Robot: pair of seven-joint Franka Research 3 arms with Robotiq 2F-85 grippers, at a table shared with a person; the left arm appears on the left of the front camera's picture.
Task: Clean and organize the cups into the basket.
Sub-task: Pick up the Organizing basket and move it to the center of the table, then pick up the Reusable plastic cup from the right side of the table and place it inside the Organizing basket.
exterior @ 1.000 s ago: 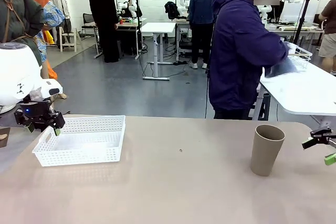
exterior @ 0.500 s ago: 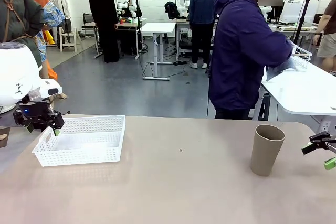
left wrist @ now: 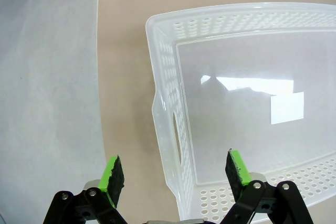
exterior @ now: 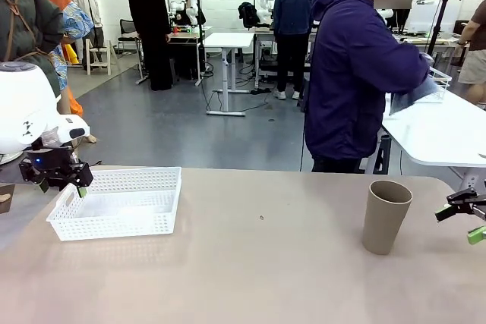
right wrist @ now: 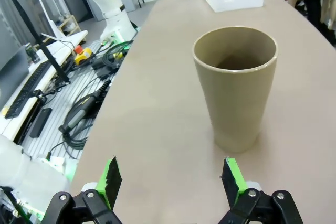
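One tan-brown cup (exterior: 386,215) stands upright on the table at the right; in the right wrist view the cup (right wrist: 235,86) is empty and a little ahead of the fingers. My right gripper (exterior: 465,219) (right wrist: 172,177) is open at the table's right edge, apart from the cup. The white perforated basket (exterior: 121,221) sits empty at the left. My left gripper (exterior: 59,180) (left wrist: 176,171) hovers open over the basket's left end, its fingers straddling the handle wall of the basket (left wrist: 167,129).
A person in a dark blue jacket (exterior: 353,73) stands beyond the far edge, turned to a white side table (exterior: 437,130) with a wire basket. The tan tabletop (exterior: 258,278) stretches between basket and cup. Other people stand farther back.
The right gripper has dipped slightly at the right edge. The person has shifted a little at the side table. Left gripper, basket and cup are unmoved.
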